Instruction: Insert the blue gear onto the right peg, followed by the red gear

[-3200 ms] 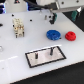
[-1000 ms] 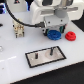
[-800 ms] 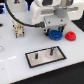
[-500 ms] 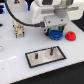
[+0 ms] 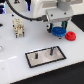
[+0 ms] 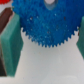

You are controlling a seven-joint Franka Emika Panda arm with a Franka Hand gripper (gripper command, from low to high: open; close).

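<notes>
Your tool [image 5: 59, 29] holds the blue gear [image 5: 59, 32] between its fingers, lifted off the table, red gear [image 5: 71, 36] beside it, right peg [image 5: 50, 51] free.

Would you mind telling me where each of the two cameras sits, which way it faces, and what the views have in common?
Exterior view: off the arm, raised, looking down on the white table with the peg plate, blue gear and red gear; the arm and its gripper show above the blue gear.
Wrist view: on the wrist, facing down at the blue gear close up; the green fingers frame it at the sides.
Shared: the blue gear, the gripper and the white table.
</notes>
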